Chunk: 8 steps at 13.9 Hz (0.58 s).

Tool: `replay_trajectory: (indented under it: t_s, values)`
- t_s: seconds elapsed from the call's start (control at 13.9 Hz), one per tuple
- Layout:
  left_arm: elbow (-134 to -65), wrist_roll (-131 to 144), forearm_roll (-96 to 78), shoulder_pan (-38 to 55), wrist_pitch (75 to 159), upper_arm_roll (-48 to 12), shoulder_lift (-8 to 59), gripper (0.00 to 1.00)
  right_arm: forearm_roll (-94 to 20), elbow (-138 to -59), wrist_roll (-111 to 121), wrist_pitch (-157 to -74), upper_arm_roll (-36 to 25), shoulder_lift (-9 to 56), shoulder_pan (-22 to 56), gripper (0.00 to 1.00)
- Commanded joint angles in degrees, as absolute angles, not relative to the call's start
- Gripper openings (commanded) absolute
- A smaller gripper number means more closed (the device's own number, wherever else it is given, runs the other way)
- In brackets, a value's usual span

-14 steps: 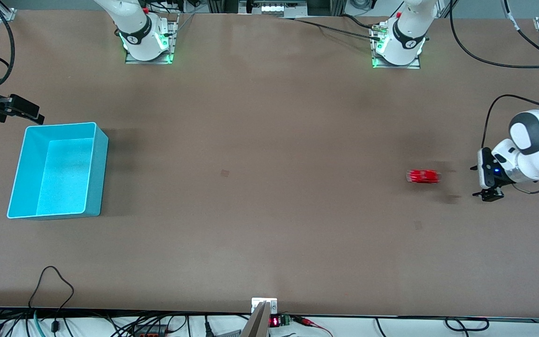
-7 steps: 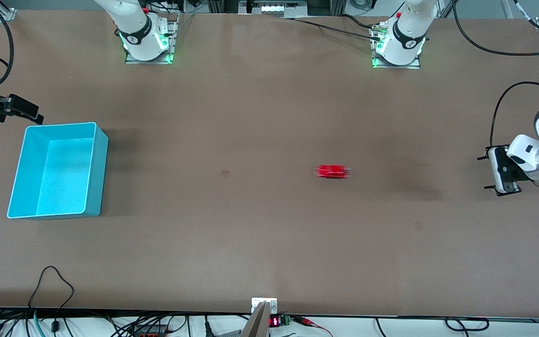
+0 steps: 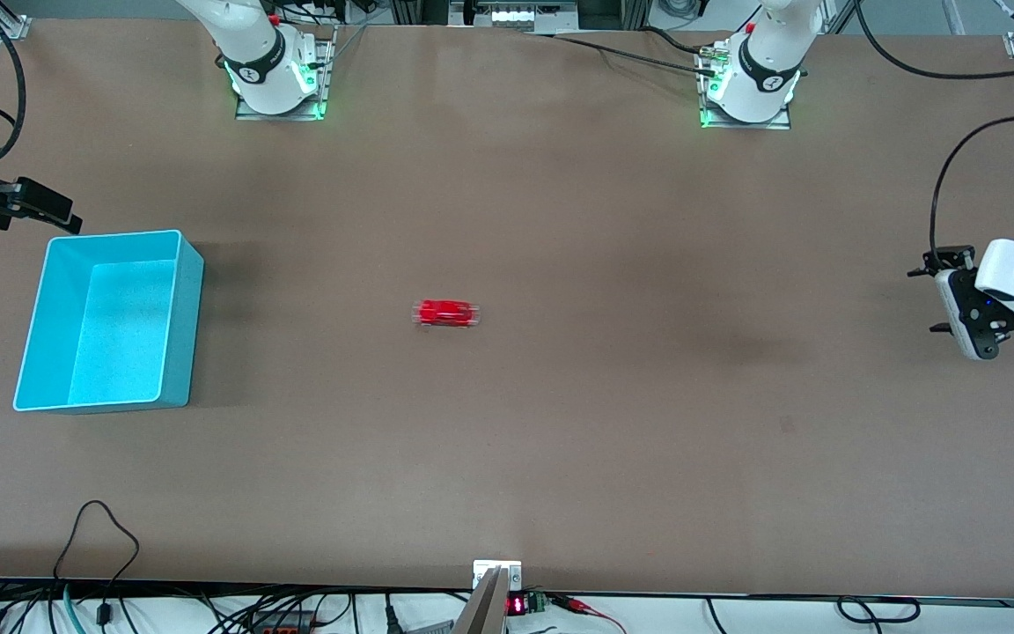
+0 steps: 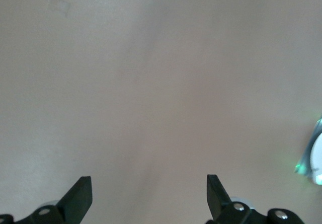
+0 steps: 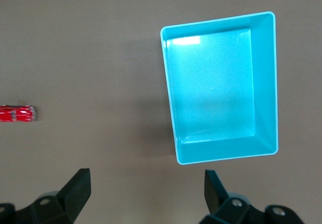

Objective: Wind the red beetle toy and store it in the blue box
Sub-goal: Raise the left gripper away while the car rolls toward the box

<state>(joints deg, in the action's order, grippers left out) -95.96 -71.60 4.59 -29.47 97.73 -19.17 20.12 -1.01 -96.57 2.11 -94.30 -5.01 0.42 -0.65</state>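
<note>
Table (image 3: 560, 458) brown, mostly bare. Blue box (image 3: 181, 326) sits at the right arm's end, empty, nothing stored. Right gripper (image 3: 36, 204) hangs just by the box's corner nearest the arm bases, jaws spread wide, holding nothing; its wrist view looks straight down on the box (image 5: 264, 83) with the fingertips (image 5: 78, 183) well apart. Left gripper (image 3: 956, 299) is up over the left arm's end of the table, fingers (image 4: 80, 194) fully spread, empty, only bare tabletop under it. Red beetle toy (image 3: 445, 313) is on the table mid-way, well apart from both grippers, somewhat closer to the right one and the box; motion-blurred, so likely rolling on its own. Judgement: winding looks done and toy released; still left is grabbing it and dropping it in the box. Probably a job for the right gripper.
</note>
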Motion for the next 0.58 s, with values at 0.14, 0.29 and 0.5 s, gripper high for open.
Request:
replay_trajectory:
  t_s: [0.14, 0.29, 0.5]
  values:
    - [-95.5, -54.4, 5.3, -24.0, 89.8, -19.2, 13.7, 1.00, -0.8, -96.6, 1.6, -94.1, -4.7, 0.6, -0.6, 1.00]
    - [-90.6, -47.2, 5.4, -22.7, 83.4, -21.5, 12.9, 1.00, -0.9, -96.6, 1.8, -94.0, -4.6, 0.9, -0.5, 1.00]
    - [-83.8, -36.7, 5.2, -21.6, 76.2, -24.7, 13.0, 1.00, -1.1, -96.6, 1.5, -94.2, -4.3, 2.0, -0.3, 1.00]
